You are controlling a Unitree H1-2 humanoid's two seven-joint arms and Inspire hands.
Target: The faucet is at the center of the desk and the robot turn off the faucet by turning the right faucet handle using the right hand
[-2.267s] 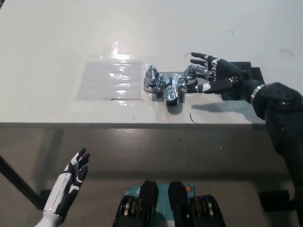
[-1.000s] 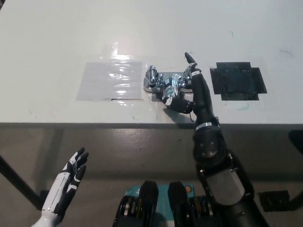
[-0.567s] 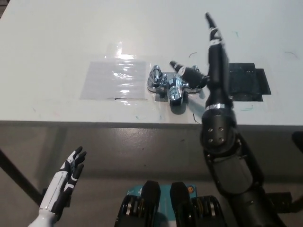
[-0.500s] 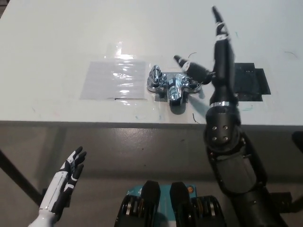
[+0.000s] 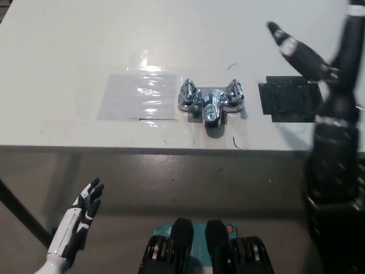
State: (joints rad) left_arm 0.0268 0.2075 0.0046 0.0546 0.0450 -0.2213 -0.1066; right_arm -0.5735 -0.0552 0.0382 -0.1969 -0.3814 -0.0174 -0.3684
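A chrome faucet (image 5: pixel 210 103) stands at the middle of the white desk (image 5: pixel 171 40), its spout toward the front edge. Its right handle (image 5: pixel 234 91) and left handle (image 5: pixel 187 93) are both free of any hand. My black right hand (image 5: pixel 319 54) is raised at the picture's right edge, well to the right of the faucet and apart from it, open with fingers spread; its top is cut off by the frame. My white left hand (image 5: pixel 80 220) rests open at the lower left, below the desk's front edge.
A clear shiny sheet (image 5: pixel 137 96) is taped to the desk left of the faucet. A black patch (image 5: pixel 288 98) lies on the desk to the right of it, partly behind my right forearm (image 5: pixel 333 154).
My right hand has left the right handle, lifted and swung away to the right. The faucet now stands fully uncovered. The left hand has stayed put.
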